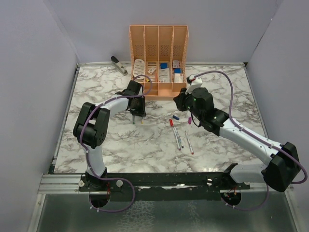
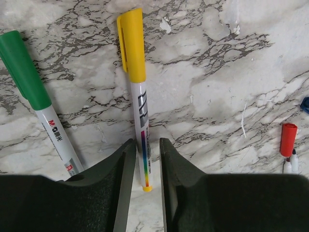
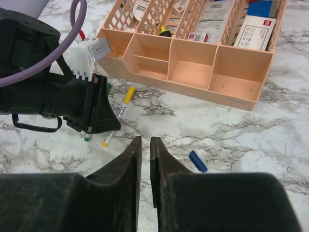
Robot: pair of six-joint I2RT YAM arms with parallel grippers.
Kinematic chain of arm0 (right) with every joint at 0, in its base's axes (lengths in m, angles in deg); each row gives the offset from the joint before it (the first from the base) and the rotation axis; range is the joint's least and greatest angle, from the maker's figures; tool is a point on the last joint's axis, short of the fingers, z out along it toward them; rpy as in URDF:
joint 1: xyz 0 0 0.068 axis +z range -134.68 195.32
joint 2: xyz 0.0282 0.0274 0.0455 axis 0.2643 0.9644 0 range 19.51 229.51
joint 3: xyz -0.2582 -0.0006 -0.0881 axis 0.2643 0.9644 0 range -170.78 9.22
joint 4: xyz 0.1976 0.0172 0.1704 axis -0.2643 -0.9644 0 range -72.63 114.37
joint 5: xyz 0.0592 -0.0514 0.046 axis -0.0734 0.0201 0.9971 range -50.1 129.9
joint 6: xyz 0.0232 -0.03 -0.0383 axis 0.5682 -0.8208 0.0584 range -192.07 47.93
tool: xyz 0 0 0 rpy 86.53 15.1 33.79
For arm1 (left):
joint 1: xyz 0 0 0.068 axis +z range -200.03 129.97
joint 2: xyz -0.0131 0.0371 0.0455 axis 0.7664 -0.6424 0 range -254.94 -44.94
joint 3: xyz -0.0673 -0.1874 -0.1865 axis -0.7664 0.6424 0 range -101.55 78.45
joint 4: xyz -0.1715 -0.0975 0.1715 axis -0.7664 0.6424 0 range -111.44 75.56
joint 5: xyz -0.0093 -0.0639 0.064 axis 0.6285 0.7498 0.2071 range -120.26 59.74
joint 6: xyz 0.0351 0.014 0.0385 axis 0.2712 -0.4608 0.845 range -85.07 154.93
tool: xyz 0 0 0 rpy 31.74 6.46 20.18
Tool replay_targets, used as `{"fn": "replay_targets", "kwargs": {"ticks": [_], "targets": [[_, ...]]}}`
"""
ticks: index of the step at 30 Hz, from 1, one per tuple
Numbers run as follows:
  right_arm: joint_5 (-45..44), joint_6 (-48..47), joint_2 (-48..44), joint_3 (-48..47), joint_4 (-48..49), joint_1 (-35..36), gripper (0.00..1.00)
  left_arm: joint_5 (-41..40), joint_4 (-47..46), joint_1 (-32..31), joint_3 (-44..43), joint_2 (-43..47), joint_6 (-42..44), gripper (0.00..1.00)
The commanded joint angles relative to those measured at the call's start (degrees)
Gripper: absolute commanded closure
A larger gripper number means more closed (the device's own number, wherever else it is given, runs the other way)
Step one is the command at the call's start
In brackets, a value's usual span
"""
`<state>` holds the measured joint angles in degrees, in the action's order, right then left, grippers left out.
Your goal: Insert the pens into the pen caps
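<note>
The left hand [image 2: 147, 142] is lowered to the marble desk [image 1: 87, 92], just near of the peach organiser [image 1: 158, 46] at the far middle. Its fingers [image 2: 123, 174] are spread a little and stand on either side of the yellow-capped pen [image 2: 138, 101]. That pen lies flat on the desk, and a sliver of space shows on at least one side of its barrel, so it is straddled rather than pinched. Its yellow cap is seated on the end away from the hand. Just to its left lies a green-capped pen [image 2: 29, 77], also flat and angled away from the first.

The right hand [image 3: 146, 140] hovers over the desk centre, right of the left hand and near the organiser's front. Its fingers are all but pressed together, with only a thin slit between them and nothing visible in it.

A loose blue cap [image 3: 198, 161] lies on the desk just beside that hand. A red cap [image 1: 171, 122] sits nearer, at the far end of a cluster of whitish pens [image 1: 177, 138]. Whether it is pushed onto one of them or merely touches it is hard to judge from above. Another pen [image 1: 189, 142] lies just right of the cluster, and a small purple cap [image 1: 189, 120] rests under the right arm's wrist. A grey stapler-like tool [image 1: 119, 64] lies at the far left.
</note>
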<state>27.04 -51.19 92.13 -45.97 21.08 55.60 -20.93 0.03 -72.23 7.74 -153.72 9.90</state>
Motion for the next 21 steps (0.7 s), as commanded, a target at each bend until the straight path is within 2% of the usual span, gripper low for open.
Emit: {"fn": "replay_targets", "kwargs": {"ticks": [1, 4, 8, 10, 14, 21], "targets": [[-2.6, 0.4, -1.1, 0.2, -0.6, -0.1, 0.87, -2.3, 0.1, 0.1, -1.5, 2.4, -0.4, 0.70], [-3.9, 0.5, -0.5, 0.1, -1.4, -0.1, 0.85, -1.8, 0.1, 0.1, -2.4, 4.5, -0.3, 0.70], [-6.3, 2.0, 0.8, 0.0, -3.5, -0.1, 0.72, -0.8, 0.8, 0.1, -4.1, 7.6, -0.3, 0.69], [-8.0, 2.6, 1.1, 0.0, -4.5, -0.1, 0.69, -0.6, 1.0, 0.1, -4.6, 9.5, -0.4, 0.69], [-10.0, 4.3, 2.1, -0.2, -7.8, -0.9, 0.70, 0.9, 0.9, 0.0, -4.8, 13.3, 0.7, 0.69], [-8.4, 6.6, 4.6, 1.2, -14.8, -1.9, 0.80, 4.8, -1.7, -3.1, -0.7, 17.5, 7.1, 0.69]]}}
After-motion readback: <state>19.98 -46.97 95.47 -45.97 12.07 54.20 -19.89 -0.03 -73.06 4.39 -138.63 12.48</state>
